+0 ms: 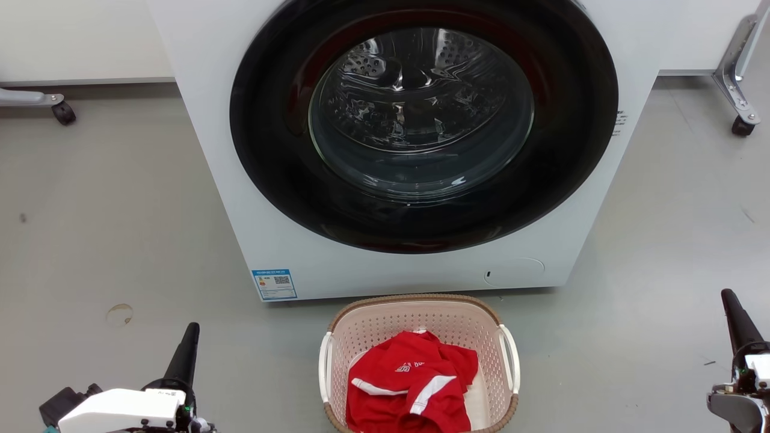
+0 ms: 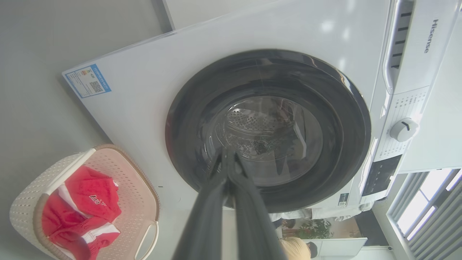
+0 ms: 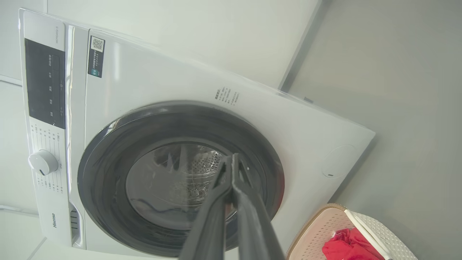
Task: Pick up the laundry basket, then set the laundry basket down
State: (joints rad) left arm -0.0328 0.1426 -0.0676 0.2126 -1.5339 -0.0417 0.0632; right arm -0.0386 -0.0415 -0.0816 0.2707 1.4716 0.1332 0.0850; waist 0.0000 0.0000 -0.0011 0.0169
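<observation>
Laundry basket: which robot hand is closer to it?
Left. The left hand is off the laundry basket's left side across a short gap. The right hand is farther away on its right.

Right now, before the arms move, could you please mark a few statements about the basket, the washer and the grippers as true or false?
1. The laundry basket stands on the floor just in front of the washing machine. True.
2. The laundry basket is empty. False: a red garment with white stripes lies in it.
3. The left gripper grips the laundry basket. False: it hangs apart from it, fingers shut on nothing.
4. The washing machine's door is shut. True.
5. The right gripper is open. False: its fingers are shut together.
</observation>
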